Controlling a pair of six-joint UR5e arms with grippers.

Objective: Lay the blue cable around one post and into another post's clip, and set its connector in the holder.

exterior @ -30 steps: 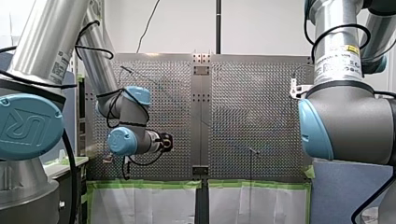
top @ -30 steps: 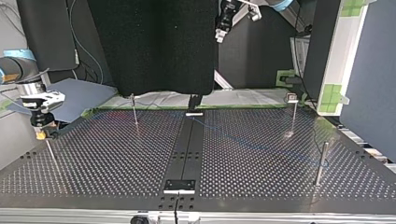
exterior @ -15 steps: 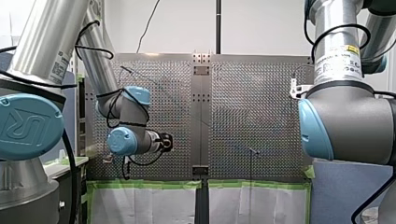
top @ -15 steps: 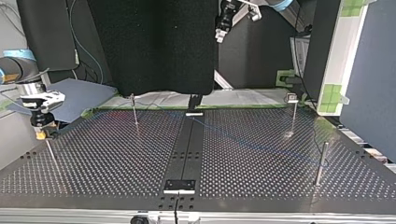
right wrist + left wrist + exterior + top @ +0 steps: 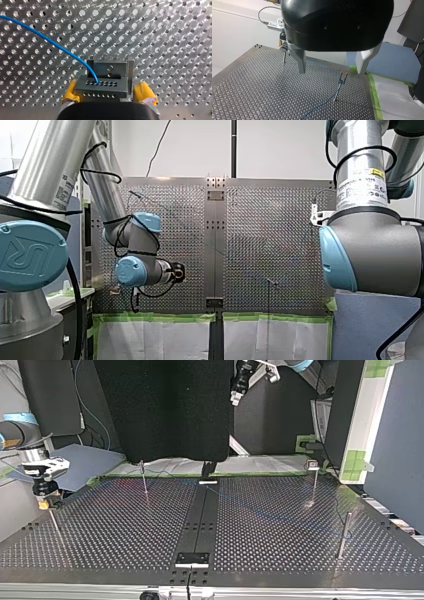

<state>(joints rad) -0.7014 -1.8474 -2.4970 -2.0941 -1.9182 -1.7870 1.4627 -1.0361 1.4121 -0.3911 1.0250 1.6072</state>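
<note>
- Blue cable ran across the perforated table and ended in the top face of the dark connector, right at my R gripper.
- Connector sat betw. the yellow pads, up against a grey U-shaped holder just ahead of it. Couldn't tell if it was fully seated.
- R gripper: open around the connector, one pad at each end.
- Top view: R gripper at mid-left of frame, w/ a thin post just under it. Cable showed only as a faint blue line from centre toward lower right.
- Left wrist view: ahead of my L gripper, cable rose off the table to the top of a slim clip post, then ran on toward the R gripper.
- L gripper: fingers wide apart, nothing betw. them, well above the table. In top view it was high at top centre.
- Other posts in top view: a clip-topped post at right and a plain post at lower right.
</note>
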